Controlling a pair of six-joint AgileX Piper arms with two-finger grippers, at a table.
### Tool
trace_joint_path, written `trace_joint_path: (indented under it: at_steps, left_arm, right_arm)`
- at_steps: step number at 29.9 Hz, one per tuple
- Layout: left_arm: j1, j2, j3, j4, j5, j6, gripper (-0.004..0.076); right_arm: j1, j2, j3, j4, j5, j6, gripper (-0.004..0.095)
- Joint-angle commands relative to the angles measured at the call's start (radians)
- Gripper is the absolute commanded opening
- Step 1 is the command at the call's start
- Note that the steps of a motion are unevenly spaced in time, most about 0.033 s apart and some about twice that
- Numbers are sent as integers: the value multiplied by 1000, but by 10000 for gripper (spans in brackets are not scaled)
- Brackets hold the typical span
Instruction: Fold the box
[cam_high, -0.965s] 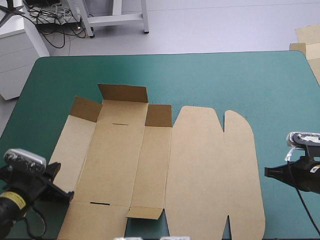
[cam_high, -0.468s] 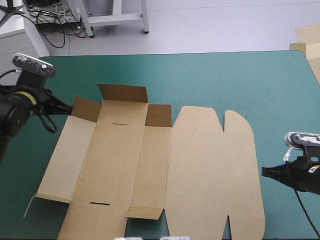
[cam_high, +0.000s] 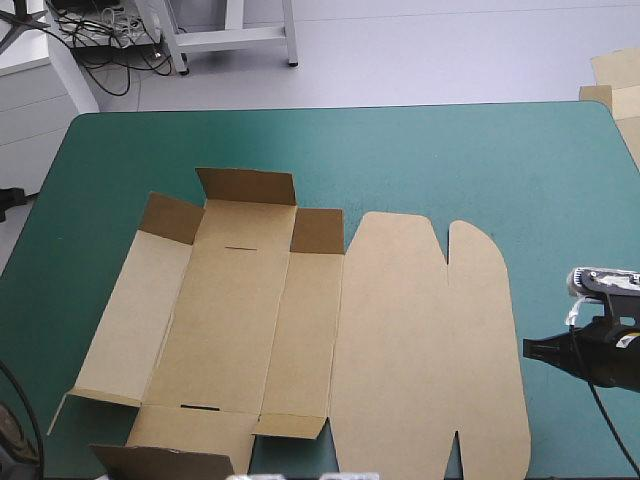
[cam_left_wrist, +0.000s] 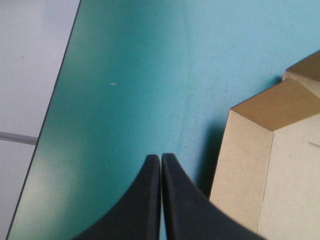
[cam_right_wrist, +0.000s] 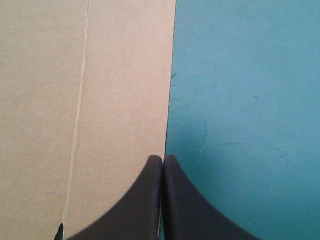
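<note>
1. Box (cam_high: 300, 330): flat brown sheet, middle-left of the teal-green cover (cam_high: 450, 150), reaching the near edge. Far flaps (cam_high: 246, 186) stand partly up, and so does one near flap (cam_high: 165, 462). Wide lid panel (cam_high: 430, 340) lies flat on the right.
2. Left gripper (cam_left_wrist: 161, 157): fingers pressed together and empty, high up by the cover's left edge, well left of the box.
3. Right gripper (cam_right_wrist: 163, 159): fingers together and empty, tip well above the table near the lid panel's outer edge. It isn't touching.
4. Risk: closed fingers can't pinch board, so a push at that edge would likely slide the whole sheet instead of lifting it.
5. Risk: the sheet already sits at the near edge, so any shove that way could hang it off.
6. Risk: half-raised flaps look springy. A knock from the left gripper could flatten one or bend it off its crease.
7. Surface: the cover looks smooth and low-grip, with faint scratches (cam_right_wrist: 200, 130) and a pale speck (cam_left_wrist: 114, 84).
8. Room: pale floor (cam_high: 420, 50) beyond the far edge, and more board (cam_high: 615, 75) past the far right corner.
</note>
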Motion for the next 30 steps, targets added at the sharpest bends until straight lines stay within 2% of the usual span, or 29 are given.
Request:
trace_joint_path:
  at_steps: [1, 7, 13, 16, 21, 24, 30]
  left_arm:
    - [79, -12, -26, -147, 49, 35, -10]
    - [79, -10, -26, -151, 45, 140, -10]
    - [75, -10, -25, -151, 49, 149, 12]
    - [53, -10, -10, -144, 49, 149, 115]
    - [10, -2, 36, -107, 49, 129, 454]
    - [-3, 4, 68, -106, 49, 75, 592]
    - [-3, 6, 156, -119, 49, 111, 611]
  right_arm:
    - [-9, -2, -25, 18, -32, -10, -15]
    - [-9, -2, -25, 27, -32, -10, -15]
    - [-9, -2, -25, 27, -35, -10, -15]
    - [-9, -2, -25, 29, -35, -12, -15]
    - [-9, -2, -25, 33, -31, -17, -15]
    - [-9, -2, -25, 33, -28, -17, -15]
    - [-9, -2, -25, 51, -28, -36, -15]
